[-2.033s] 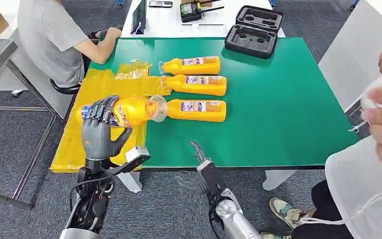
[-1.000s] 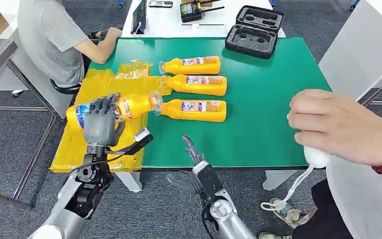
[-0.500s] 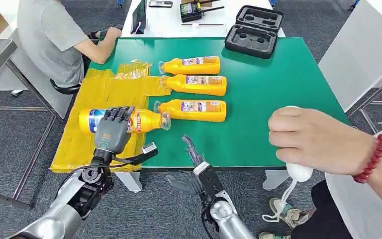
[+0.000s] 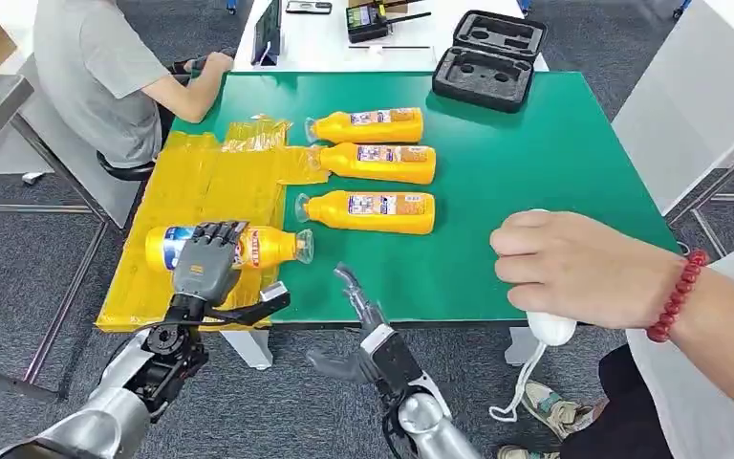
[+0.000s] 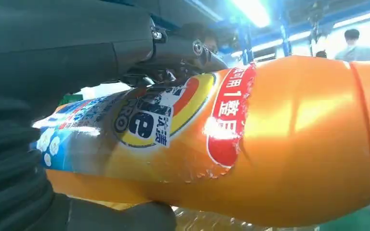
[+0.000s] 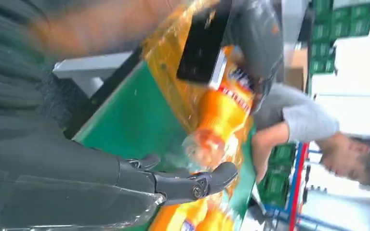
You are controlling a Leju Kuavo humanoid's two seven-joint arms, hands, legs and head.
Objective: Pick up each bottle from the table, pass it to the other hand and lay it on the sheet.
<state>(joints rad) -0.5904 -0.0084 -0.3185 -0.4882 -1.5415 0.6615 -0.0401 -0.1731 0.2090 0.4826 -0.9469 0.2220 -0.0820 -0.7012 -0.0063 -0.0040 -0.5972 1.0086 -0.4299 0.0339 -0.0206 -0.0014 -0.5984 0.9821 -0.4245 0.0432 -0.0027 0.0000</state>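
Left hand (image 4: 205, 260) grasps a bottle (image 4: 248, 247) over the yellow sheet (image 4: 196, 182), lower left; right hand (image 4: 356, 304) looks released, bottom centre; 3 bottles (image 4: 375, 169) mid-frame

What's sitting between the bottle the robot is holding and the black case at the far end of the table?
Three orange bottles lie side by side on the green table, between the held bottle in the left hand and the black case, as the head view shows.
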